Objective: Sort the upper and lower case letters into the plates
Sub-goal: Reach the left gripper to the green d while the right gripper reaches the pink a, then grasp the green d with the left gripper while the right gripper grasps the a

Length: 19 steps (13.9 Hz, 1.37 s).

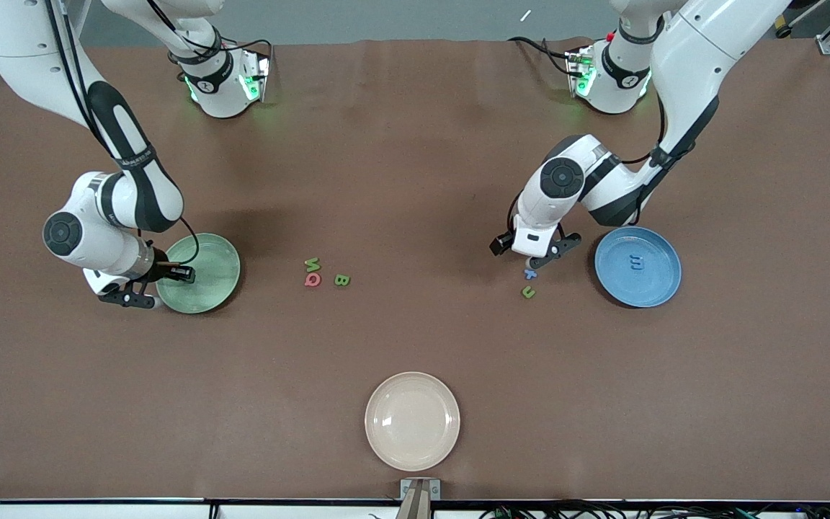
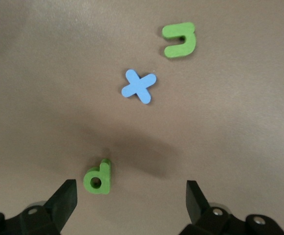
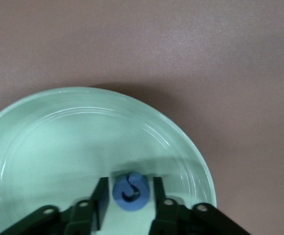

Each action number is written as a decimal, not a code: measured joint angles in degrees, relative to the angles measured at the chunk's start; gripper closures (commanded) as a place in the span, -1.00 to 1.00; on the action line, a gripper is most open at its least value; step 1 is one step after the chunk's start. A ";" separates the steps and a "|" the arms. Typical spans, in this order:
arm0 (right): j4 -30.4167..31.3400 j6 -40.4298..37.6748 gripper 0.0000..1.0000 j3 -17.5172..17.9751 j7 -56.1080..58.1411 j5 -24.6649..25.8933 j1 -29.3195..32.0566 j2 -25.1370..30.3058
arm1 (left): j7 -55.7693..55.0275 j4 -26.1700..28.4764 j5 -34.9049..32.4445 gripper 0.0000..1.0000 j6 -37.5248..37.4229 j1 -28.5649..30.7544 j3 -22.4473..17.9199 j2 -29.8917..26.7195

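The round pale green plate lay directly under the right gripper, whose fingers stood just apart on either side of a small blue foam letter resting in it, the grip seemingly loosened rather than clenched. The round bright blue plate, with a blue letter in it, sat beside the left gripper, which hovered released over a small green foam "d", a blue "x" and a green "u"-like letter on the brown bench. Such letters looked light, soft and thin, so I judged that pinching the flat edges low against the bench would hold best.
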<state>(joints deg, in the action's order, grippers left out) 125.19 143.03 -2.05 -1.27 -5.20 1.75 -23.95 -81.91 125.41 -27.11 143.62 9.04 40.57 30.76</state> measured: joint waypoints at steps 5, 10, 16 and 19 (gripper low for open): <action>-2.87 -8.41 -1.00 0.42 -1.11 -0.04 -0.34 1.74 | -2.26 0.00 -2.95 -0.58 0.48 -0.02 -0.81 2.42; -4.98 -13.85 -1.00 1.41 -15.18 -0.26 -8.90 6.37 | -2.27 0.07 -2.98 -0.06 0.53 -0.05 -0.83 2.50; -5.31 -5.37 -0.97 1.75 -30.99 -0.29 -23.92 4.66 | -2.27 -0.18 -3.23 0.57 1.08 -0.12 -0.61 2.46; -5.32 -0.26 -0.89 1.72 -33.23 -0.29 -26.47 1.85 | -2.27 -0.36 -3.49 0.79 1.26 -0.14 -0.52 2.46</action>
<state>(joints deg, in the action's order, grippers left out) 119.88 142.76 -0.33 -34.50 -5.50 -24.71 -22.10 -84.18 125.05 -30.60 144.88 8.91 40.05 33.21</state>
